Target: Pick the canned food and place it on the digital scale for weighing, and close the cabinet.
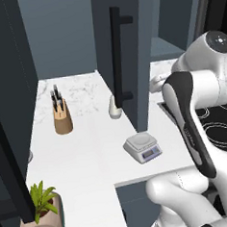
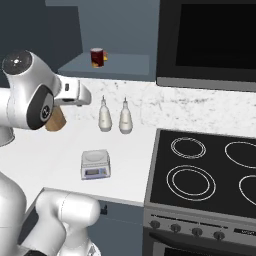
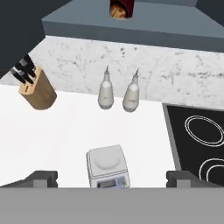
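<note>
At the top centre of the hand view we see the small dark red cylindrical can (image 3: 121, 8); it stands upright, long axis vertical, on the slate-blue cabinet shelf (image 3: 144, 27), cut by the frame edge. In the right base view this can (image 2: 97, 57) sits upper left of centre, well apart from everything below. The light grey square scale with a round platform (image 3: 108, 166) lies flat at lower centre, its display toward us, on the smooth white counter (image 3: 52, 135). Our gripper (image 3: 111, 178) is wide open and holds nothing. Two white teardrop-shaped bottles (image 3: 106, 90) stand before the marbled wall, beside a wooden knife block (image 3: 38, 92). The cabinet door with the long black bar handle (image 1: 117, 57) stands open.
</note>
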Motion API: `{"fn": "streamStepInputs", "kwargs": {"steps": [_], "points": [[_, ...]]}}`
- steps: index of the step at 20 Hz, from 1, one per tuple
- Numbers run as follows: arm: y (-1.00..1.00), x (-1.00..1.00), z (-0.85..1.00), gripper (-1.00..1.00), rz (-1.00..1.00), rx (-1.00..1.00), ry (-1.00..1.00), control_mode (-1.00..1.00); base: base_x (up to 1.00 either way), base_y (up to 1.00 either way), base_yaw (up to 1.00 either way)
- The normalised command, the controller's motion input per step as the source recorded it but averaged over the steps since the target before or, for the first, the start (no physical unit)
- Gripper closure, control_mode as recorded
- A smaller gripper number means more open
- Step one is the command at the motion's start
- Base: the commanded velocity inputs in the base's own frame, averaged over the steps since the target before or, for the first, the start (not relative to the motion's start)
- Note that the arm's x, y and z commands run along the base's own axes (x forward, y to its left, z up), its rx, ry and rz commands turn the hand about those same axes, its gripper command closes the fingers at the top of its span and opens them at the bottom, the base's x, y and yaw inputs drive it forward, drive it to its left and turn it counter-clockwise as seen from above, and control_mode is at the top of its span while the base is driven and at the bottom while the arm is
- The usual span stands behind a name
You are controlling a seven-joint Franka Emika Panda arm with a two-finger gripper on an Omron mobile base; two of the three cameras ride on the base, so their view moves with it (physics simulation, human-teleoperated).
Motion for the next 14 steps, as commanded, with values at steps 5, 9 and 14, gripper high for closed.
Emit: {"fn": "streamStepInputs", "kwargs": {"steps": [5, 9, 14], "points": [[0.0, 0.0, 0.53, -1.0, 0.01, 0.01, -0.17, -1.0, 0.0, 0.0, 0.0], [0.0, 0.15, 0.37, -1.0, 0.03, 0.05, -0.09, -1.0, 0.0, 0.0, 0.0], [0.0, 0.28, 0.16, -1.0, 0.03, 0.04, -0.04, -1.0, 0.0, 0.0, 0.0]]}}
